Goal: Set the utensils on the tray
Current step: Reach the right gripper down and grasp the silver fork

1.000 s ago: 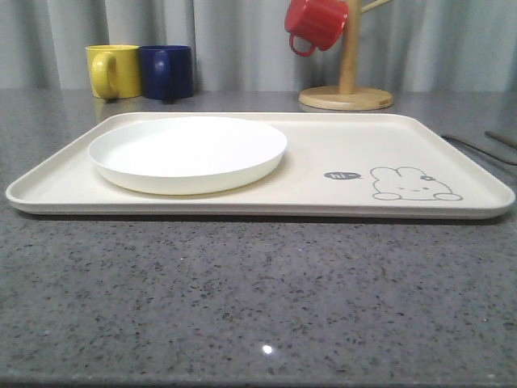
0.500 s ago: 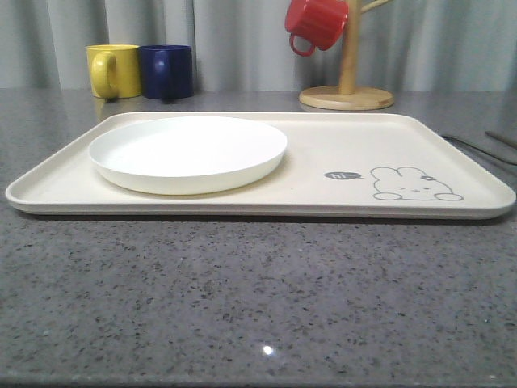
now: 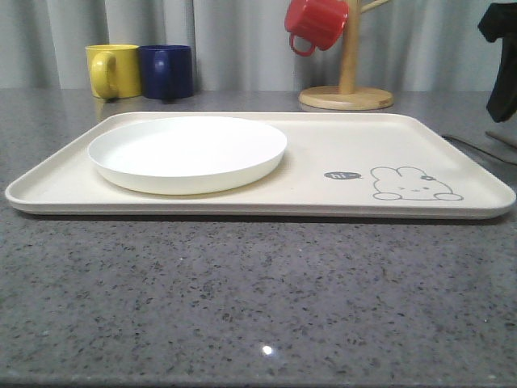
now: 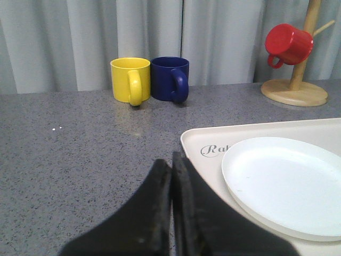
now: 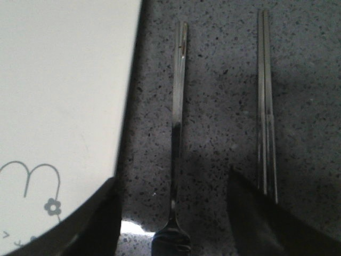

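Observation:
The cream tray (image 3: 323, 141) with its rabbit drawing lies on the grey counter. Its edge (image 5: 69, 80) runs alongside the utensils. A silver fork (image 5: 178, 106) lies on the counter just beside that edge. A second straight, slim utensil (image 5: 266, 106) lies parallel to the fork, further from the tray. My right gripper (image 5: 172, 178) is open above the counter, its fingers on either side of the fork's handle, apart from it. Thin utensil handles (image 3: 477, 148) show right of the tray, below my right arm (image 3: 502, 73). My left gripper (image 4: 171, 170) is shut and empty well above the counter's height.
A round white plate (image 3: 187, 151) sits on the tray's left half. Yellow mug (image 3: 113, 70) and blue mug (image 3: 166, 71) stand at the back left. A red mug (image 3: 317, 23) hangs on a wooden mug tree (image 3: 347, 95) at the back.
My right arm has come into the front view at its upper right edge. Tray, plate and mugs have not moved.

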Tool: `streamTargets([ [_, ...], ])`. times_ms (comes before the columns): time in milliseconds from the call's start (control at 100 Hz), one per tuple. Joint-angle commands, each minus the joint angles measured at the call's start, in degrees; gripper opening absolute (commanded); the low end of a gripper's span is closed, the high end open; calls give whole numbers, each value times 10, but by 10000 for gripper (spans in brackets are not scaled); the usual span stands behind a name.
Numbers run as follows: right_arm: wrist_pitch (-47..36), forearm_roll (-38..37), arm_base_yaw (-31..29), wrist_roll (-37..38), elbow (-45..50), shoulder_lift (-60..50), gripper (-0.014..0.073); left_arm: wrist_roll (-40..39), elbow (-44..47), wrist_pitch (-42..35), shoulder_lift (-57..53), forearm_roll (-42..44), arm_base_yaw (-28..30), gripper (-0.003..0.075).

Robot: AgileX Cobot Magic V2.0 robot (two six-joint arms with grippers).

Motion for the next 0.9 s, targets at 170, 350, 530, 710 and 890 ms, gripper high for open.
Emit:
streamTargets([
  [170,-38,-6,0,-7,-21,14,444,0,-16,-49,3,-1,-2,-17],
  [350,-39,-6,0,-7,-21,39,444,0,-16,-49,3,-1,-2,-17],
  [530,-37,-6,0,-7,-21,52,427,0,-16,-49,3,-1,-2,-17],
  [710,-32,-6,0,-7,-21,56,250,0,-16,-49,3,-1,-2,-17],
  [890,-28,-6,0,-7,-21,57,50,0,-16,-49,3,-1,-2,-17],
])
